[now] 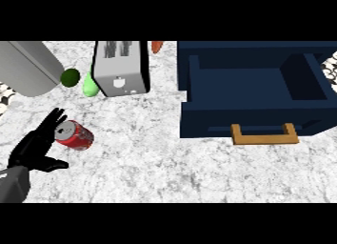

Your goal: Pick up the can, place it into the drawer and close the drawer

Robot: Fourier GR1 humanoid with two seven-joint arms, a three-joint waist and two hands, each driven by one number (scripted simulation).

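A red can [75,135] stands upright on the marble counter [164,162], its silver top facing up. My left hand [36,144] is just left of it, fingers straight and stretched up beside the can's top, thumb spread out below; it touches or nearly touches the can without curling round it. The dark blue drawer [259,116] stands pulled open at the right, its inside bare, with a tan handle [265,134] on its front. My right hand does not show.
A silver toaster [119,69] stands at the back middle. Beside it lie a dark green round thing [70,77] and a light green one [90,86]. A grey rounded appliance [24,66] fills the back left. An orange thing [157,46] peeks out behind the toaster.
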